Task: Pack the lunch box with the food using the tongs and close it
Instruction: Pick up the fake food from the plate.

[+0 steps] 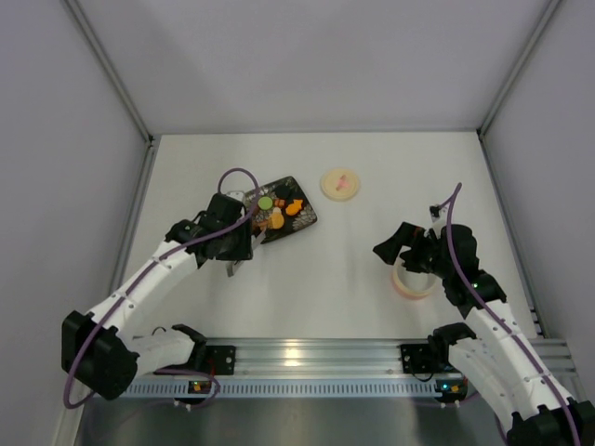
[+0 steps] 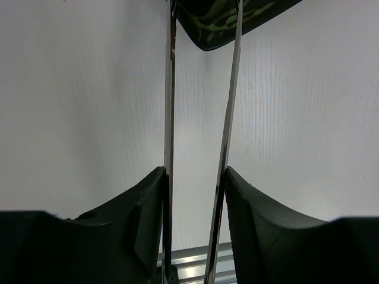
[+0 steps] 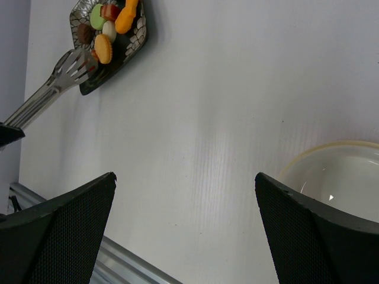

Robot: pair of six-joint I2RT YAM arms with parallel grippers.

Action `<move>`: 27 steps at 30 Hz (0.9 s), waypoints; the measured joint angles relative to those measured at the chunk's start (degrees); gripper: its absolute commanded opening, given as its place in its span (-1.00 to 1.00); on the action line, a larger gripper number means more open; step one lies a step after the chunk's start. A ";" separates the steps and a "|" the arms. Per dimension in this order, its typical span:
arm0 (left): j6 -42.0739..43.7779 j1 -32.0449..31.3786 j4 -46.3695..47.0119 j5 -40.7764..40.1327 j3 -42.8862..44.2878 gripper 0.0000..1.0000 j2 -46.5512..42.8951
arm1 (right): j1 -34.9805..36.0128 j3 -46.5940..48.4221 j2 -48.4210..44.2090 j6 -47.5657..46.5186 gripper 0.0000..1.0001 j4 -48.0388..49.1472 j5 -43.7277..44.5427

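Observation:
My left gripper (image 1: 238, 243) (image 2: 195, 171) is shut on the tongs (image 2: 170, 118), one finger pressing on the outside of each silvery arm. The tongs' (image 3: 54, 87) slotted tips reach the near corner of the dark patterned plate (image 1: 304, 219) (image 3: 137, 42) (image 2: 216, 26), beside the food (image 1: 277, 212) (image 3: 109, 29), several orange, green, brown and cream pieces. The lunch box (image 1: 414, 283) (image 3: 334, 177) stands open at the right. Just left of it and above its rim, my right gripper (image 1: 386, 249) (image 3: 185, 177) is open and holds nothing. The cream lid (image 1: 339, 182) lies apart at the back.
A metal rail (image 1: 307, 358) runs along the near table edge, and it also shows in the right wrist view (image 3: 127, 266). Grey walls close in the table on the left, back and right.

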 measured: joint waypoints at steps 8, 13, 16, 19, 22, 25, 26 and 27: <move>-0.07 -0.04 0.35 -0.39 0.00 -0.15 1.11 | 0.00 -0.04 0.00 -0.02 0.99 0.00 0.00; -0.02 -0.04 0.39 -0.39 0.00 -0.25 1.60 | 0.00 -0.04 0.00 -0.02 0.99 0.00 0.00; -0.09 -0.26 0.39 -0.42 0.02 -0.31 1.86 | 0.00 -0.04 0.00 -0.02 0.99 0.00 0.00; -0.09 -0.37 0.39 -0.52 0.22 -0.38 1.86 | 0.00 -0.04 0.00 -0.02 0.99 0.00 0.00; -0.09 -0.37 0.35 -0.66 0.55 -0.45 1.86 | 0.00 -0.04 0.00 -0.02 0.99 -0.02 0.00; -0.09 -0.42 0.26 -0.74 1.05 -0.46 1.86 | 0.00 -0.04 0.00 -0.04 0.99 -0.02 0.00; -0.09 -0.42 0.22 -0.87 1.33 -0.47 1.86 | 0.00 -0.04 0.00 -0.04 0.99 -0.02 0.00; -0.09 -0.42 0.20 -0.87 1.55 -0.47 1.84 | 0.00 -0.04 0.00 -0.04 0.99 -0.02 0.02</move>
